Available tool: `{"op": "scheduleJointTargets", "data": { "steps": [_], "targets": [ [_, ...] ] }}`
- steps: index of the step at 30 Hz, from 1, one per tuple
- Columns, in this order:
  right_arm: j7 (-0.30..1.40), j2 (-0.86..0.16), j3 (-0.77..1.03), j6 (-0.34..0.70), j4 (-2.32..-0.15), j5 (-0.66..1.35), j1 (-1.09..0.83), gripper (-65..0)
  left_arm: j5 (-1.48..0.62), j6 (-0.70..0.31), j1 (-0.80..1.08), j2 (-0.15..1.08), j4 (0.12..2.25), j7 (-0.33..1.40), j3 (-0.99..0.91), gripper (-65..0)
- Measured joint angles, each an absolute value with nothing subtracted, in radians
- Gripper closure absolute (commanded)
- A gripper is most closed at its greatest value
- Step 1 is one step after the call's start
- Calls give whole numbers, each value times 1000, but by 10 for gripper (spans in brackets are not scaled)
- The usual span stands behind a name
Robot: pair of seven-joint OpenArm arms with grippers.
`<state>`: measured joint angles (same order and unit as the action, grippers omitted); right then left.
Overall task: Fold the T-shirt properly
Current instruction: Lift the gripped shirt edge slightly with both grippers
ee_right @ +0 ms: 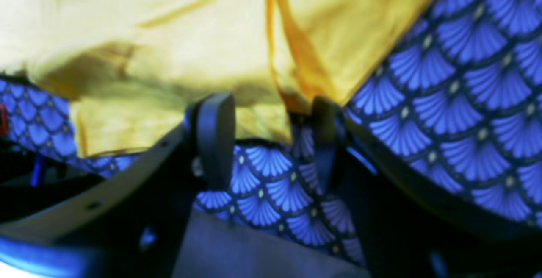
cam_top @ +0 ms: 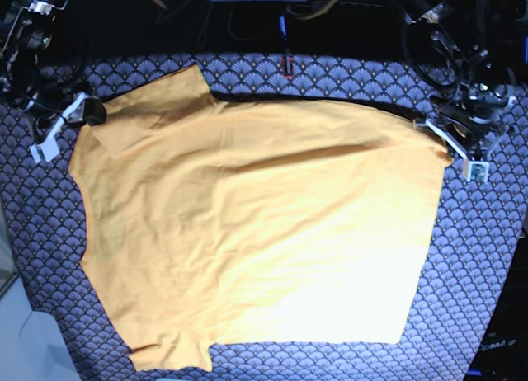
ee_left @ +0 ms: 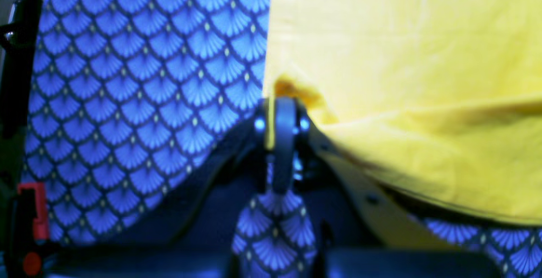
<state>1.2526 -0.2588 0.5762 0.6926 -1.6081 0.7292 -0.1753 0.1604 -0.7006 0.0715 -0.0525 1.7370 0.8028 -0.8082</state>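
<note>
The orange-yellow T-shirt (cam_top: 264, 224) lies spread flat and wrinkled across the table, its sleeves toward the base view's left. My left gripper (cam_top: 445, 142) is at the shirt's far right corner. In the left wrist view its fingers (ee_left: 281, 112) are shut on the edge of the T-shirt (ee_left: 402, 57). My right gripper (cam_top: 89, 113) sits at the far left sleeve. The right wrist view shows this gripper (ee_right: 269, 108) open, with a fold of the T-shirt (ee_right: 169, 49) lying at its fingertips (ee_right: 216, 117) and not pinched.
A navy cloth with a white fan-scale pattern (cam_top: 478, 257) covers the table under the shirt. Dark cables and arm hardware crowd the back edge, with a small red item (cam_top: 287, 65) at the back centre. A pale surface (cam_top: 25, 340) shows at the lower left.
</note>
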Motion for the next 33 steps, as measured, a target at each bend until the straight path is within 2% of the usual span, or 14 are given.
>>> {"op": "scheduleJointTargets", "data": {
  "steps": [5, 20, 33],
  "targets": [
    [1253, -289, 560, 692, -1610, 728, -172, -302, 161, -701, 72, -50, 1737, 804, -810, 0],
    [1247, -282, 490, 692, -1609, 731, -134, -302, 161, -701, 72, -52, 1737, 804, -810, 0],
    [1245, -241, 485, 692, -1607, 731, -173, -298, 161, -701, 72, -52, 1737, 804, -810, 0]
  ]
}}
